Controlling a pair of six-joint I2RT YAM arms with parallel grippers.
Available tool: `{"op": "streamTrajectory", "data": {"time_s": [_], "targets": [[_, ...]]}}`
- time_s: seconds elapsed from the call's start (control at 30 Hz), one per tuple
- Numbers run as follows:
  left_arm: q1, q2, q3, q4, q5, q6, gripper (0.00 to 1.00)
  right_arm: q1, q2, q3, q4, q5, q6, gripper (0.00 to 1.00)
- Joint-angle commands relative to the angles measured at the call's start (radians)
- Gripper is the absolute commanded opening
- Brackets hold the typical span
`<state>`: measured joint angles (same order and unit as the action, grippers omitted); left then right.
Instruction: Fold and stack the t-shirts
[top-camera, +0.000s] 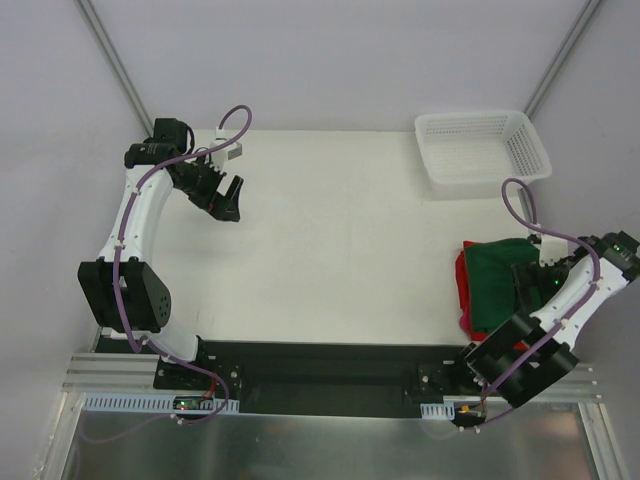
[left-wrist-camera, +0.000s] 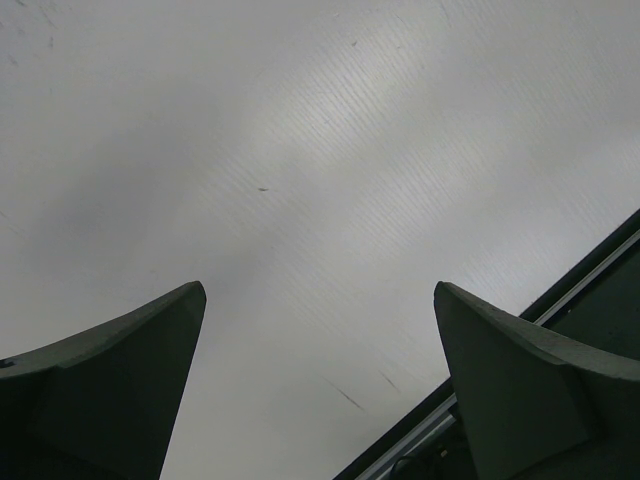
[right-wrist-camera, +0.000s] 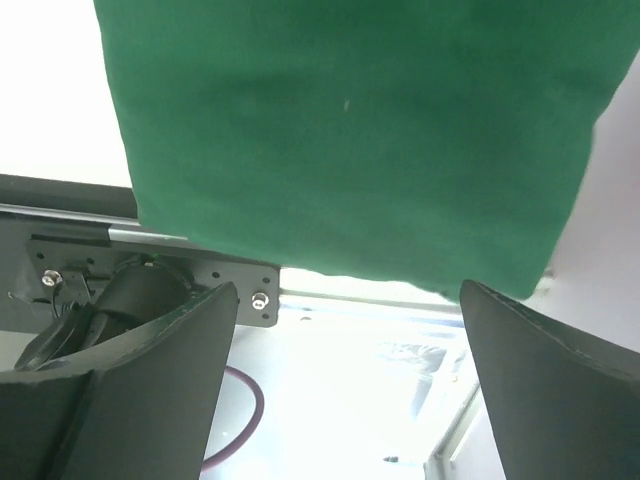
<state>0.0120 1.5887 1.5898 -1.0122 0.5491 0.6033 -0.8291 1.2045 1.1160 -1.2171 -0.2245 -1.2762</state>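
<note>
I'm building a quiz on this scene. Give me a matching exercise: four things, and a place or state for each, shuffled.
1 green t-shirt
2 red t-shirt
3 white mesh basket
4 left gripper

A far right corner
B open, at the far left
C top of the pile
D underneath, edge showing

Pairs: 1-C, 2-D, 3-A, 4-B

green t-shirt (top-camera: 497, 278) and red t-shirt (top-camera: 464, 292) at three o'clock: soft matt cloth. basket (top-camera: 482, 150) at one o'clock: white plastic mesh. table (top-camera: 340, 230): smooth, matt.
</note>
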Motion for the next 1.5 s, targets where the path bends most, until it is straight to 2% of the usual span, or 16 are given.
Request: {"op": "streamTrajectory", "data": {"time_s": [0.0,0.27,0.63,1.1,1.47], "targets": [[-0.009,-0.039,0.016,-0.011,0.051,0.012,0.99,-0.067,-0.052,-0.057,-0.05,-0.007,-0.066,0.96],[-0.009,-0.035,0.032,-0.012,0.051,0.01,0.99,-0.137,-0.08,-0.179,0.065,-0.01,-0.068,0.96],[-0.009,-0.053,0.012,-0.011,0.045,0.013,0.99,-0.192,-0.094,-0.087,0.053,-0.006,-0.057,0.96],[-0.009,-0.059,-0.005,-0.011,0.052,0.012,0.99,-0.199,-0.054,-0.225,0.247,-0.001,0.06,0.96],[-0.009,-0.055,0.006,-0.012,0.051,0.009,0.99,-0.199,-0.034,-0.297,0.31,0.017,0.077,0.96]]}}
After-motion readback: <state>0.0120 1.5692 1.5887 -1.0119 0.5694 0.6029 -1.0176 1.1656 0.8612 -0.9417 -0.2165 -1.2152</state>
